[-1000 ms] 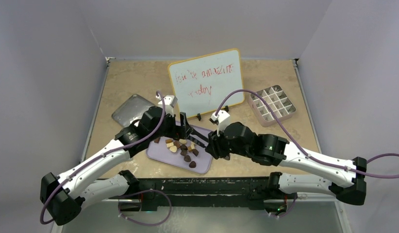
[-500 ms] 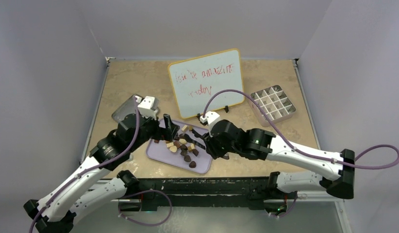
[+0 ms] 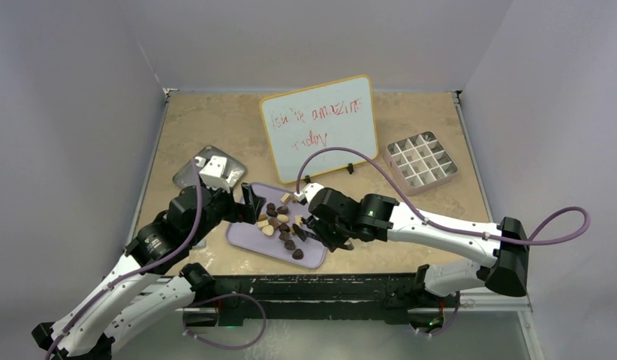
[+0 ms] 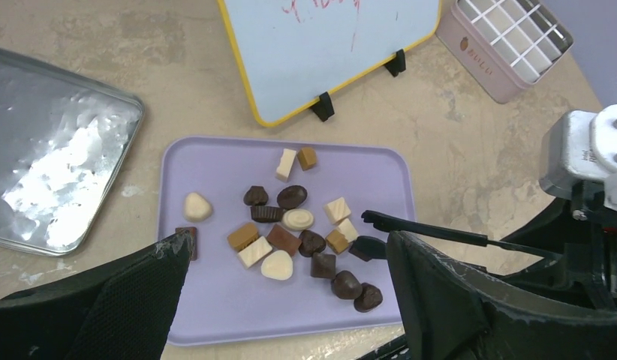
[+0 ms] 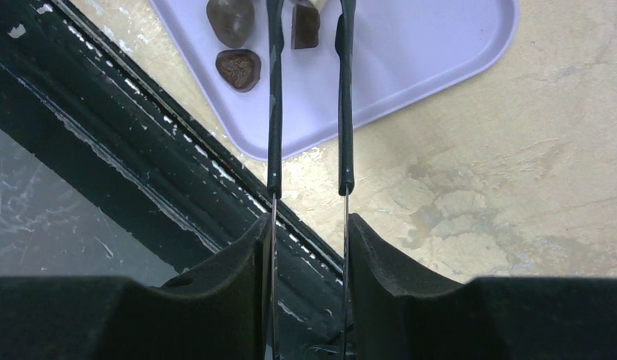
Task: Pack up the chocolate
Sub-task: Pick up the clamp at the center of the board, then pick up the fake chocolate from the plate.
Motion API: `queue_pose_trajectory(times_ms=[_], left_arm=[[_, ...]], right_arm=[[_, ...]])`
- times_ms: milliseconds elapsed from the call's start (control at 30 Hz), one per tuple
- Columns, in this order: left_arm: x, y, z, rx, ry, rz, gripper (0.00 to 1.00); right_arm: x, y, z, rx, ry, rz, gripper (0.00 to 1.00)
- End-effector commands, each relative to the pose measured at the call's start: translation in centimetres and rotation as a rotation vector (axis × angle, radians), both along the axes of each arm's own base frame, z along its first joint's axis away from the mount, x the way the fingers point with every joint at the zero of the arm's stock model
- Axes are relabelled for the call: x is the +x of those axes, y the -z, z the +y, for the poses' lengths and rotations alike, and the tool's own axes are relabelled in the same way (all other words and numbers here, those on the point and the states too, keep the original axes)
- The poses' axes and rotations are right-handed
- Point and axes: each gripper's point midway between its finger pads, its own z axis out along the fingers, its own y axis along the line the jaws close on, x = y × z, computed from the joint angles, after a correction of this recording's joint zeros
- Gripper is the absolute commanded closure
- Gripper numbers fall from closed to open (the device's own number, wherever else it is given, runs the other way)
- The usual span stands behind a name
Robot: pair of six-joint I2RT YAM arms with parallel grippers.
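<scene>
On a tan table [image 3: 208,124], black rail [image 3: 313,283] along the near edge.

Far middle: whiteboard [image 3: 320,124], propped on black feet just behind the tray. Left of it: steel lid [image 4: 58,165], partly hidden under the left wrist in the top view. Near middle: lavender tray [image 4: 223,307], its near corner close to the rail. Far right, well apart: pink box [image 3: 421,161]. Bare tabletop between tray and box, and behind the lid.

At the tray's left edge: left gripper [image 3: 245,208], jaws spread wide, holding nothing. A second ago above the tray's far edge by the whiteboard. Since pulled back leftward and opened further.

Over the tray's right part: right gripper [image 5: 308,225], clamped on tweezers [image 5: 274,112]. Lowered since a second ago. Tweezer tips either side of a dark piece [image 5: 305,26]; pinched or not, cannot tell.

Chocolate [image 4: 298,219]: all loose on the tray, mostly clustered mid-tray. One cream piece and one dark one lying apart, near the left finger.
</scene>
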Motion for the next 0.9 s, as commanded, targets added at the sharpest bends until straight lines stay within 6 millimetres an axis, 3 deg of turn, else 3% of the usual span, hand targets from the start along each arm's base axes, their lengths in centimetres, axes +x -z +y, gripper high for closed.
queue_pose_trajectory(times_ms=[0, 400, 467, 667, 867], left_arm=[[0.3, 0.3, 0.0, 0.036, 0.005, -0.001, 0.0], [0.1, -0.2, 0.5, 0.018, -0.008, -0.024, 0.0], [0.1, -0.3, 0.5, 0.017, -0.011, -0.026, 0.0], [0.1, -0.3, 0.6, 0.016, -0.014, -0.029, 0.0], [0.0, -0.4, 0.7, 0.012, -0.016, -0.033, 0.0]], right_arm=[[-0.6, -0.8, 0.4, 0.017, -0.037, 0.016, 0.6], [-0.7, 1.3, 0.6, -0.049, -0.03, 0.057, 0.6], [-0.7, 1.4, 0.6, -0.047, -0.027, 0.058, 0.65], [-0.5, 0.7, 0.5, -0.024, 0.002, 0.039, 0.92], [-1.1, -0.2, 0.1, 0.033, 0.032, 0.054, 0.96]])
